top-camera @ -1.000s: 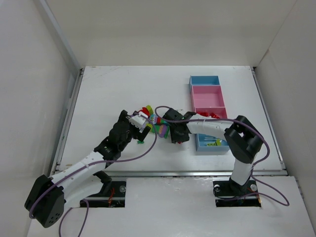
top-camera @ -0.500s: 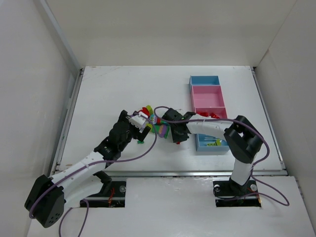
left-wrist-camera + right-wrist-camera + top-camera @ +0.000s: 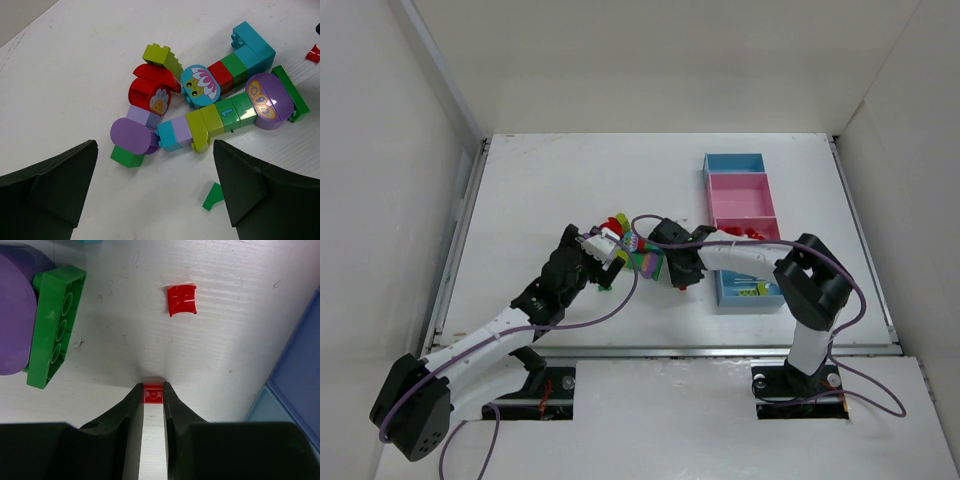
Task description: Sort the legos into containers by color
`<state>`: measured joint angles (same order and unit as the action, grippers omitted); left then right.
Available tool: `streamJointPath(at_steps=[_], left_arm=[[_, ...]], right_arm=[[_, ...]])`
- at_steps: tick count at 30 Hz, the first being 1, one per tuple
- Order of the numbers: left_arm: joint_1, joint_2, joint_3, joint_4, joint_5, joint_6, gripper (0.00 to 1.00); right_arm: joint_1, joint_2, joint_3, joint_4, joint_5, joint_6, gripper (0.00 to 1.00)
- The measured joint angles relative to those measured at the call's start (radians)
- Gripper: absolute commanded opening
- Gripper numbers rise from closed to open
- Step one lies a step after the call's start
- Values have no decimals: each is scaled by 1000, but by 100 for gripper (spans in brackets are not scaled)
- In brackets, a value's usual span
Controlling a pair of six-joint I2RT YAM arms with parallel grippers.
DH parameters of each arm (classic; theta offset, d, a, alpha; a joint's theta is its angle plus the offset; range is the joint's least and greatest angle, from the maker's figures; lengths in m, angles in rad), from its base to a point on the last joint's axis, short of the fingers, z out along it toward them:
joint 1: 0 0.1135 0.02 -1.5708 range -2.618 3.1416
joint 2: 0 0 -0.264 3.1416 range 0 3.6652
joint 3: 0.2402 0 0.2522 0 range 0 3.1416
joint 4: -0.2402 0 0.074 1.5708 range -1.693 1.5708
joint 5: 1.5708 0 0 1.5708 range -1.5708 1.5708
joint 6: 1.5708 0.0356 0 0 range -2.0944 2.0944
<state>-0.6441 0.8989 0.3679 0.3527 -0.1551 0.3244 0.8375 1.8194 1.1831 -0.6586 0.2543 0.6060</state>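
White surface (image 3: 550, 190) fills the mid of the top view. L arm (image 3: 490, 335) comes up from bottom left, R arm (image 3: 810, 290) from bottom right. Both reach to the mid.

Containers (image 3: 741, 196): one long strip, right of mid. Blue bin at the top end, then pink. 2nd pink bin has red bits in it. The blue bin at the bottom end has green + yellow bits. R arm hides part of the strip.

Legos (image 3: 642, 255): a pile at mid frame btwn the 2 grippers, on the surface, not in a bin. In the L wrist view the pile sits upper mid: purple butterfly piece (image 3: 269, 100), teal flower-face piece (image 3: 199, 86), red round piece (image 3: 149, 95), purple disc (image 3: 131, 136), yellow-green brick (image 3: 162, 56). A row of teal, purple, yellow-green + green bricks sits side by side, touching.

L gripper (image 3: 154, 145): fingers far apart, one at each bottom corner, not touching any brick.

R gripper (image 3: 153, 388): fingers close together, clamped on a tiny red brick (image 3: 153, 396), bottom mid of the R wrist view, down at the surface. Long green brick (image 3: 50, 325) is upper left, right next to a purple piece. A 2nd red bit (image 3: 181, 299) lies alone, top mid. Tiny green bit (image 3: 214, 196) lies alone below the pile in the L wrist view.
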Motion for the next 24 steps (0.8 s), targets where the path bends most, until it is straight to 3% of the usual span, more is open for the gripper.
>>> streamJointPath(at_steps=[12,18,24], left_arm=[[0,0,0,3,-4,8,100],[0,2,0,3,-4,10,100],[0,2,0,6,-7,18,100]], right_arm=[[-31,-74,204,-116,100,-35,15],[-267,-159,244,-108,139,-82,15],[-428,-96,242,-97,140,-125,15]])
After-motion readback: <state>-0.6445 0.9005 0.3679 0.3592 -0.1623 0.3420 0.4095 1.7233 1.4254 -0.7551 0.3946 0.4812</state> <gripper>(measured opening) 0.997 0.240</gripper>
